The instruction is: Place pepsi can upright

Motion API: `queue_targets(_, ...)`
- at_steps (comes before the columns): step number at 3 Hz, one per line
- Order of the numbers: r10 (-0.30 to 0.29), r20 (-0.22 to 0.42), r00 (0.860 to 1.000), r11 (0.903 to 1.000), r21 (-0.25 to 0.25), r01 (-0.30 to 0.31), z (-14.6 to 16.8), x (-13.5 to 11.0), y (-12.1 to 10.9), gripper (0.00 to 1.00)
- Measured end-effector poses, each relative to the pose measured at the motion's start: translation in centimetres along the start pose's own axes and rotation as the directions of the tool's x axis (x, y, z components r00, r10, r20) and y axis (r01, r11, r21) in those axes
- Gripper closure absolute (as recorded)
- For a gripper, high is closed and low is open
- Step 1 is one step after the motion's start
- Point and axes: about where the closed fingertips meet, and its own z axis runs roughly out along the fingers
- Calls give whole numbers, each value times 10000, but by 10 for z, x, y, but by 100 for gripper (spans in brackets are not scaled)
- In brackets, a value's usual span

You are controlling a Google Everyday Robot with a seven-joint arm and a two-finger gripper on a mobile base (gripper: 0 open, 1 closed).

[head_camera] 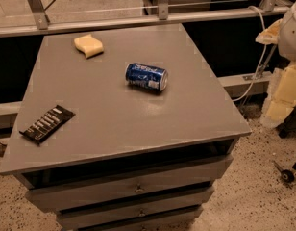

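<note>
Lying on its side just above and right of the frame's centre, the pepsi can point(146, 77) rests on the grey tabletop point(114, 124), its blue wall with white lettering facing up and its silver end turned toward the right of the frame. The can's long axis runs roughly left to right, dipping a little toward the right end. Nothing touches it. A yellow sponge point(88, 45) with a wavy outline sits well apart from it toward the upper left of the tabletop, and a flat black snack packet point(47, 123) with pale lettering lies at the left, close to the tabletop's left edge and set at a slant. The tabletop caps a grey cabinet whose stacked drawers point(133, 189) show in the lower part of the frame. Behind it, across the top of the frame, runs a metal rail point(138, 20) with upright posts. At the upper right edge a pale rounded casing point(293, 30) enters the frame, with a white cable point(256, 66) drooping beside it and yellowish foam blocks point(282, 93) stacked below it, off the tabletop. The pincer is seen at the right edge of the frame, and it stands wide open; it holds nothing that shows. Speckled floor point(263, 186) fills the lower right, where a small wheel point(287, 176) stands near the edge.
</note>
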Motion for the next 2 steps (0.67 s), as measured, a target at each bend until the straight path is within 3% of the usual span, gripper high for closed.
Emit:
queue_targets(1,0,1,10000,10000,2,0,0,0,0,0)
queue_targets(2,-119,237,9996,9999,128,116,5,-19,-8,0)
